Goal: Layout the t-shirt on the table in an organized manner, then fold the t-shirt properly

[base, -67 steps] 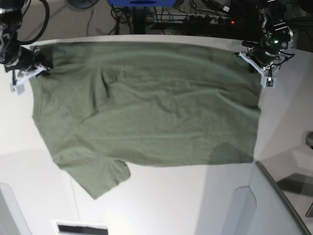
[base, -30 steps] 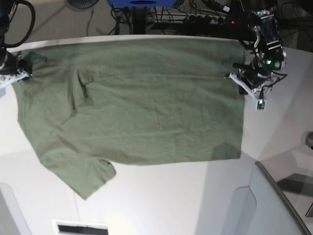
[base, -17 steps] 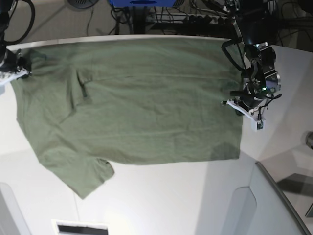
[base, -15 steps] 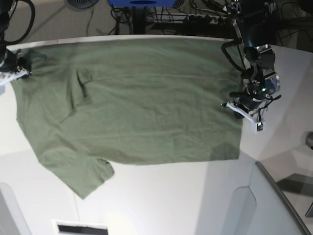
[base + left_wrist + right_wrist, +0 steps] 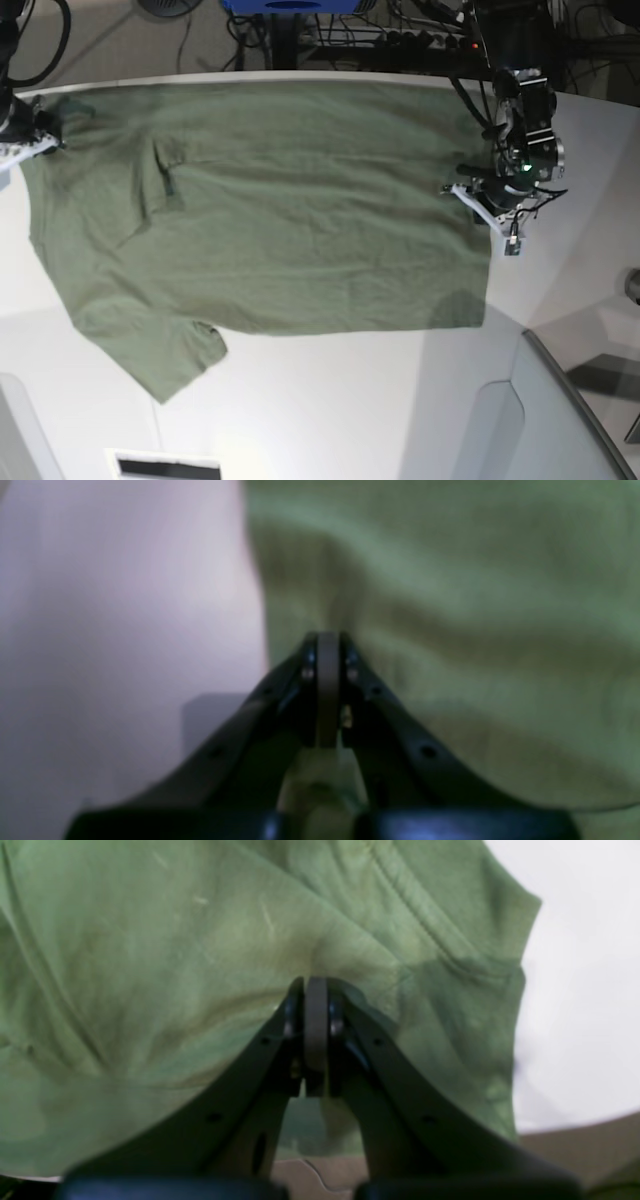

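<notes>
The olive-green t-shirt (image 5: 280,220) lies spread nearly flat across the white table (image 5: 350,410), with one sleeve pointing toward the near left. My left gripper (image 5: 455,193) is shut on the t-shirt (image 5: 475,605) at its right edge, beside bare table (image 5: 125,605). At the far left corner my right gripper (image 5: 50,143) is shut on the t-shirt (image 5: 150,965). There the cloth puckers into the closed fingertips, and a stitched hem runs past them. A short crease shows near the left shoulder.
Cables and equipment (image 5: 400,30) crowd the floor beyond the table's far edge. A grey curved panel (image 5: 560,420) sits at the near right. A small white box (image 5: 165,465) lies at the near edge.
The left gripper has shifted left and nearer in the base view, taking the shirt's right edge with it. The right gripper has moved left. The cloth lies flatter than before.
</notes>
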